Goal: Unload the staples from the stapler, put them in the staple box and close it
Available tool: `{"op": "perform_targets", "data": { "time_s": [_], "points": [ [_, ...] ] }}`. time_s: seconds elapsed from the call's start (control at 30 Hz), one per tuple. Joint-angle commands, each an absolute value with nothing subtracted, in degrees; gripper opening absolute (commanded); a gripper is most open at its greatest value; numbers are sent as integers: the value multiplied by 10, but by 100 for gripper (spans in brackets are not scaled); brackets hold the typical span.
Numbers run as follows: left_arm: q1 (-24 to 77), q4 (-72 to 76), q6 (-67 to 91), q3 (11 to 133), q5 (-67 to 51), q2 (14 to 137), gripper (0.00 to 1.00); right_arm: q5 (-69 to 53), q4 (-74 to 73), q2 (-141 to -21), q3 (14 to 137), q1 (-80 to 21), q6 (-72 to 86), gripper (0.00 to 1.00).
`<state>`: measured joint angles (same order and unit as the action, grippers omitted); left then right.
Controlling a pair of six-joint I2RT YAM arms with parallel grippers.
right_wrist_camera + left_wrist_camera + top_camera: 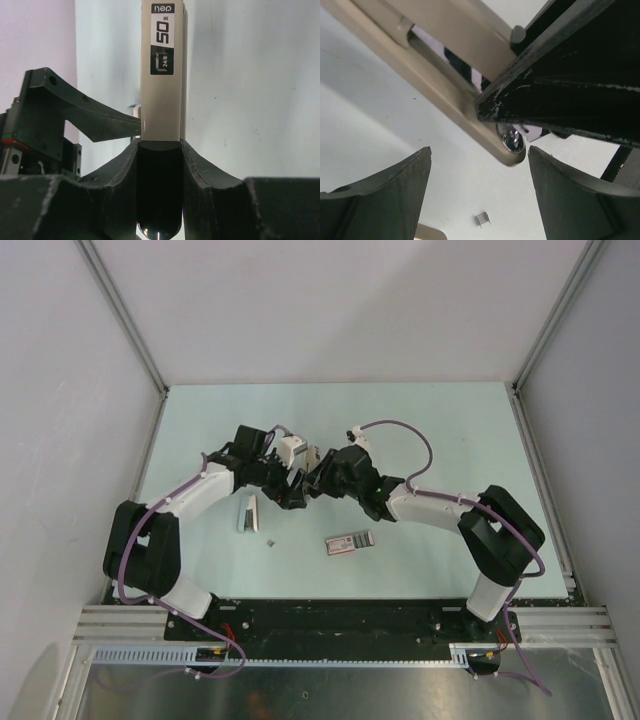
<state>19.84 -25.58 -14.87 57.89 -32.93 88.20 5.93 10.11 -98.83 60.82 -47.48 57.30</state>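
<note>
My right gripper (160, 145) is shut on the stapler (161, 100), gripping its black end, and the cream body sticks out ahead with a "50" label on it. In the left wrist view the stapler (455, 100) crosses diagonally, and its rounded end with a metal rivet hangs just above the gap of my open left gripper (480, 162), apart from both fingers. In the top view both grippers meet at mid-table, left (296, 492) and right (322, 478), and partly hide the stapler. A narrow silvery-white object lies on the table below the left gripper. A small loose staple piece (481, 218) lies nearby.
A flat pink-and-grey box (350, 540) lies on the table right of the small staple piece (270, 540). A beige rounded corner (427, 233) shows at the bottom of the left wrist view. White walls and aluminium posts (125, 320) enclose the table.
</note>
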Motion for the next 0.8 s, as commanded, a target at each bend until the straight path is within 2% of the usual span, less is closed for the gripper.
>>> {"op": "perform_targets", "data": {
  "time_s": [0.0, 0.1, 0.33, 0.57, 0.77],
  "points": [
    [196, -245, -157, 594, -380, 878, 81, 54, 193, -952, 615, -483, 599, 0],
    [195, -246, -165, 592, -380, 878, 72, 44, 201, -956, 613, -484, 607, 0],
    [193, -250, -183, 594, -375, 883, 40, 20, 211, -956, 603, -487, 615, 0],
    [193, -252, -219, 582, -345, 874, 25, -11, 198, -939, 570, -469, 593, 0],
    [192, -251, -257, 579, -292, 874, 18, -56, 167, -925, 551, -445, 529, 0]
  ]
}}
